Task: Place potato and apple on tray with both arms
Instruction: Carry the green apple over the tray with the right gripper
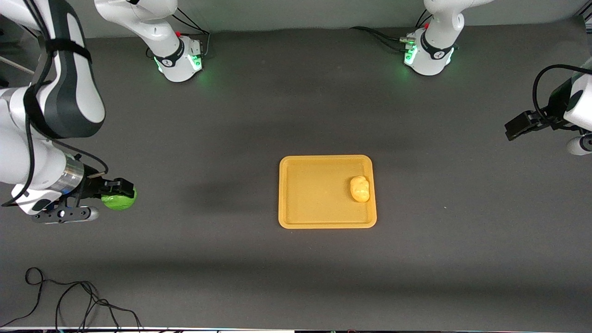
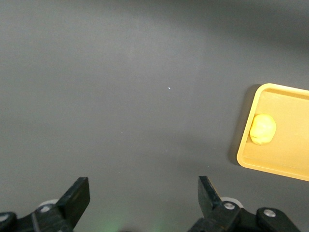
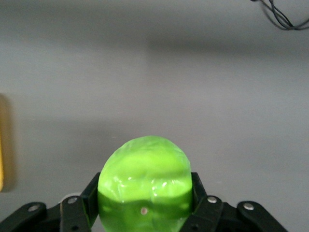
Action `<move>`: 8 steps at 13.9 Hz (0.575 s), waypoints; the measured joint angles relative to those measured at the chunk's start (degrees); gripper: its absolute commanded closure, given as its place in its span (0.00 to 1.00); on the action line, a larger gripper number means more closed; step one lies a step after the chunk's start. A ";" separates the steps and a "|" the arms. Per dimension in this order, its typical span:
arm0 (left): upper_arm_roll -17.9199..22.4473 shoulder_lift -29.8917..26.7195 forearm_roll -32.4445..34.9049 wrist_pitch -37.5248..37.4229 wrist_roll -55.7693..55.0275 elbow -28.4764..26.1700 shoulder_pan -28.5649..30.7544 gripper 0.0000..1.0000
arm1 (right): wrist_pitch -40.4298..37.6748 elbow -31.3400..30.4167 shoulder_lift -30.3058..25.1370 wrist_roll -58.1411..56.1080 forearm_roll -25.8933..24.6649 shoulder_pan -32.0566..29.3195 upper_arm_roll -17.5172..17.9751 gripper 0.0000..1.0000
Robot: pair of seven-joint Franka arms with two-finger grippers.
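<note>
The yellow-orange tray [image 1: 305,217] lies mid-table. The lumpy yellow potato [image 1: 360,189] rests in it near the rim toward the left arm's end; tray [image 2: 285,169] and potato [image 2: 263,129] also show in the left wrist view. The green apple [image 1: 119,200] is held between the fingers of my right gripper [image 1: 121,192] at the right arm's end of the table, well away from the tray; it shows in the lower middle of the right wrist view [image 3: 144,181]. My left gripper [image 1: 518,127] is open and empty, up over the table's left-arm end; its fingers [image 2: 77,195] stand wide apart.
A loose black cable [image 1: 69,300] lies on the dark table near the front edge at the right arm's end; it also shows in the right wrist view [image 3: 282,17]. The arms' green-lit bases [image 1: 182,60] stand along the back edge.
</note>
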 measured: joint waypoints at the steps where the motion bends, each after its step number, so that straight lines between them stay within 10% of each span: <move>1: 0.16 0.02 0.00 0.02 0.00 -0.25 0.06 0.00 | -0.83 1.43 0.26 3.27 0.04 2.26 0.09 0.62; 8: 1.25 0.03 -0.02 0.21 0.09 -0.92 0.13 0.00 | -0.82 15.87 13.76 36.75 0.13 23.96 0.58 0.62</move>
